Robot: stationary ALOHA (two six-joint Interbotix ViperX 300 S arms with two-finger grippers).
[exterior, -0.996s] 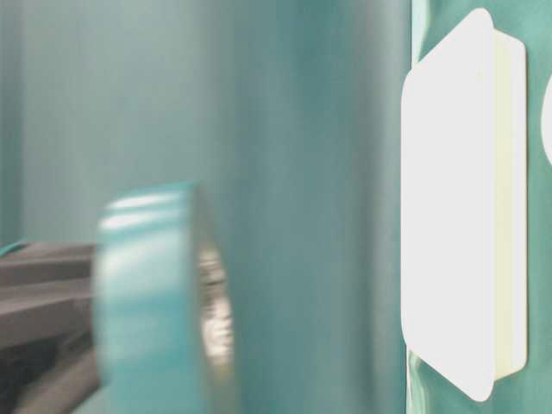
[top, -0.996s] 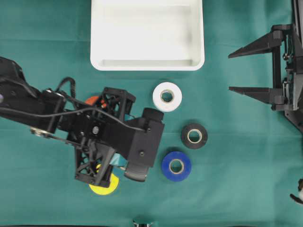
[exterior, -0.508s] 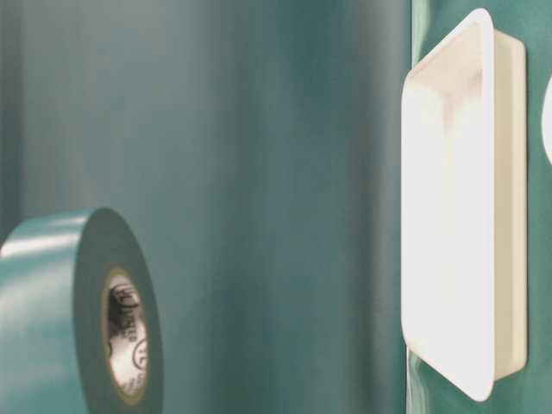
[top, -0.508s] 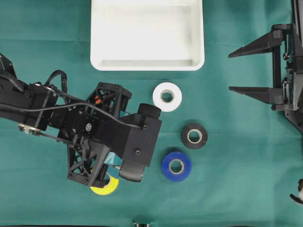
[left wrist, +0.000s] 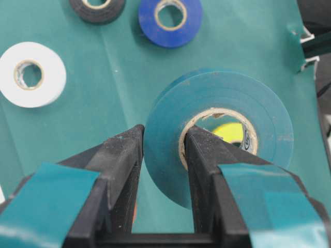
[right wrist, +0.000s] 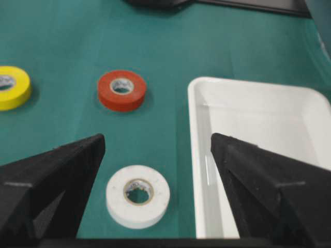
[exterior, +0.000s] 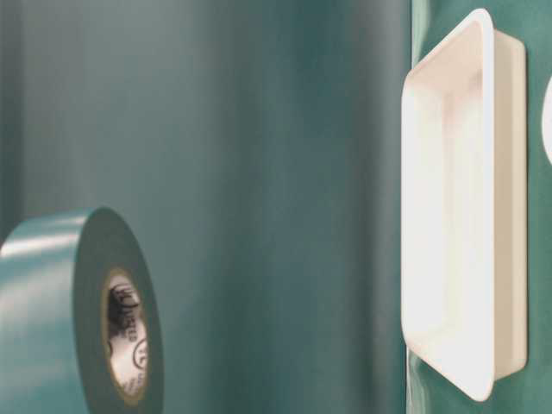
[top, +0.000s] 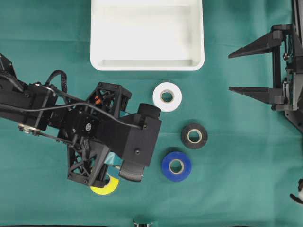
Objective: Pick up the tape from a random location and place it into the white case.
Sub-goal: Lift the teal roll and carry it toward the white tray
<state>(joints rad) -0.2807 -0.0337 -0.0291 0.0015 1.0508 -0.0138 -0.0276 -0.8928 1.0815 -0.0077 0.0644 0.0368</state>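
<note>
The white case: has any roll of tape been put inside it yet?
No. In the overhead view the white case holds nothing, and the left gripper grips the teal tape roll away from it.

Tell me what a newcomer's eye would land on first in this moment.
First, the left claw shut on the teal tape roll, one finger through its core, lifted over the green cloth at the overhead view's lower left. Next, the white case, nothing in it, at top centre. Then the white roll, black roll and blue roll lying flat between them, and the right claw open, parked right.
</note>
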